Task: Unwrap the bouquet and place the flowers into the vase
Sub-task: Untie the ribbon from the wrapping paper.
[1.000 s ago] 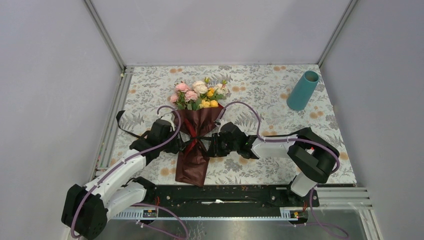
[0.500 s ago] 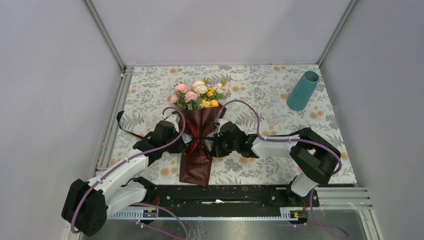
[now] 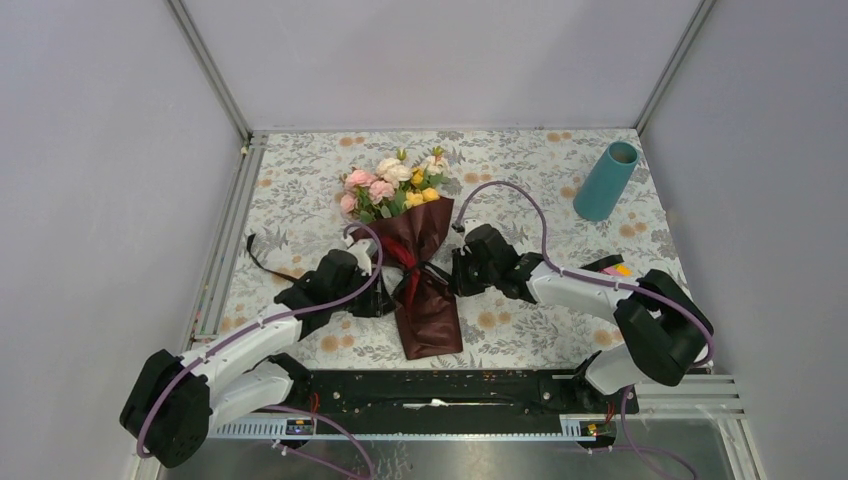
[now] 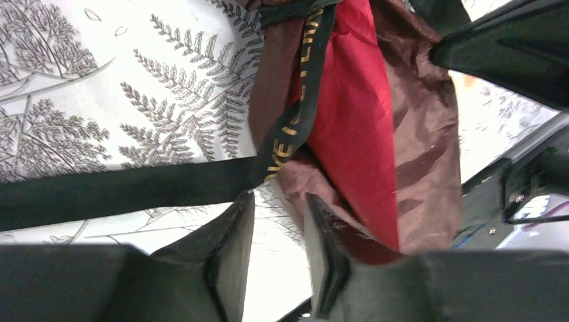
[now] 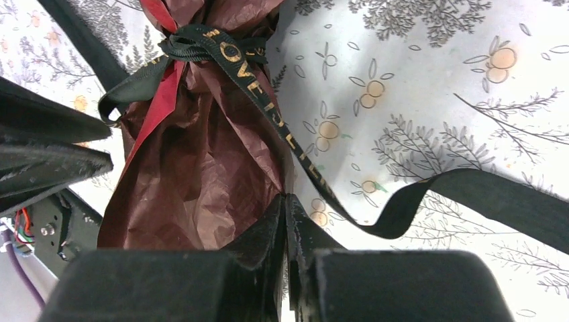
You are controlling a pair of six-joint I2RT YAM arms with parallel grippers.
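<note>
The bouquet (image 3: 420,290) lies mid-table in dark maroon paper (image 5: 201,168), its flowers (image 3: 392,185) pointing to the far side. A black ribbon (image 5: 251,77) with gold letters is knotted round its neck. One tail (image 4: 127,191) trails left over the cloth. My left gripper (image 4: 278,201) is open by a narrow gap at the wrap's left side, with tablecloth and the paper's edge showing between its fingers. My right gripper (image 5: 285,198) is shut, its tip touching the paper's right edge beside the other ribbon tail (image 5: 470,194). The teal vase (image 3: 605,180) stands at the far right.
A small multicoloured block (image 3: 612,268) lies by the right arm's elbow. The ribbon's loose end (image 3: 255,250) reaches toward the metal rail on the table's left edge (image 3: 225,270). Grey walls close in the far side and both flanks.
The bouquet has slid right and tilted, its flowers shifting toward the far side. Both grippers moved right with it. The right gripper has shut; the left closed, then reopened slightly.
</note>
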